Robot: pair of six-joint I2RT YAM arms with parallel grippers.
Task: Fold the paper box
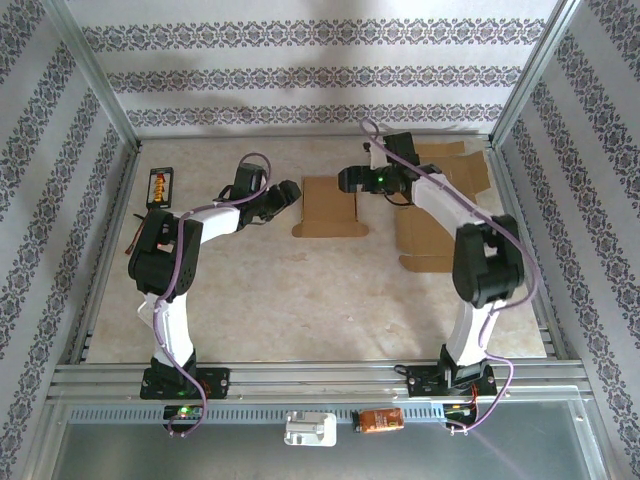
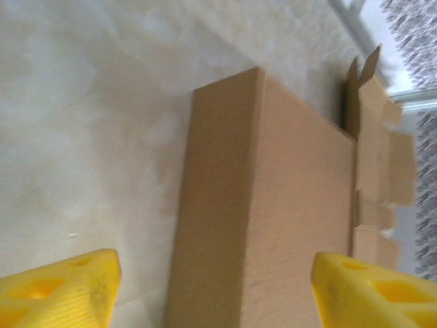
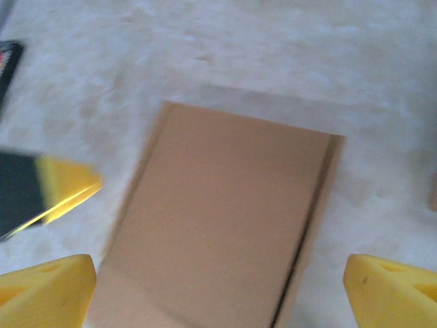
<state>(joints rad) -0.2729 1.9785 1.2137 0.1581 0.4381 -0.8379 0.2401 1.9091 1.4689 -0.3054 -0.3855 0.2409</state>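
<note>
My table (image 1: pixel 300 310) has the spare flat cardboard (image 1: pixel 440 215) parked far right, out of the way. The paper box (image 1: pixel 329 208) sits far centre, reachable from both sides. The left gripper (image 1: pixel 287 192) and right gripper (image 1: pixel 348 180) flank it, jaws wide apart, holding nothing.

Robot lab test cell: aluminium frame (image 1: pixel 92 72), wallpaper-patterned walls (image 1: pixel 320 75), two arms (image 1: pixel 172 310) bolted to front rail (image 1: pixel 320 376).

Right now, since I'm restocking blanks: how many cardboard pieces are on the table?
2. A folded box lies at the far centre of the table; flattened cardboard lies at the right rear, partly under the right arm. More sheets may be hidden in that pile.
</note>
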